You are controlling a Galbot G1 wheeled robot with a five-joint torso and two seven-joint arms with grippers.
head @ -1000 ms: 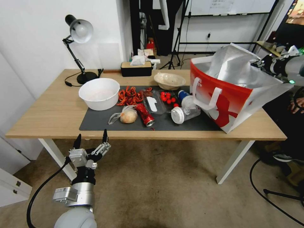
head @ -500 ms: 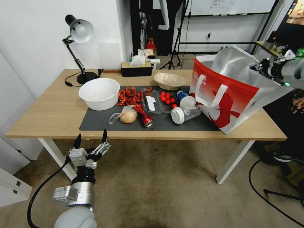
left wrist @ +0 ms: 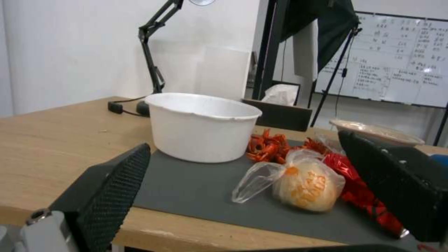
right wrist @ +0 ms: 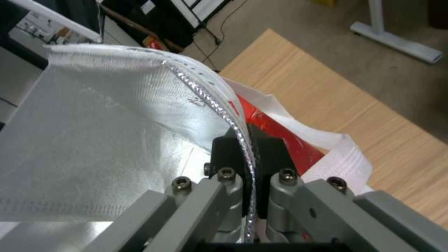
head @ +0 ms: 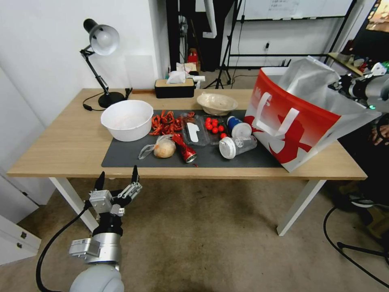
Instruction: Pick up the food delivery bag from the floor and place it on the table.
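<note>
The right pincer (right wrist: 246, 154) is clamped on the upper edge of the food delivery bag (right wrist: 117, 115), its two black fingers (right wrist: 271, 154) pressed together with the silvery seam running between them. The bag's white woven flap arches up and away from the pincer, with crinkled foil lining spread to one side and a patch of red outer wall on the other. Beyond the bag lies the light-wood bench (right wrist: 327, 105), and past its edge the brownish floor (right wrist: 317, 31).
</note>
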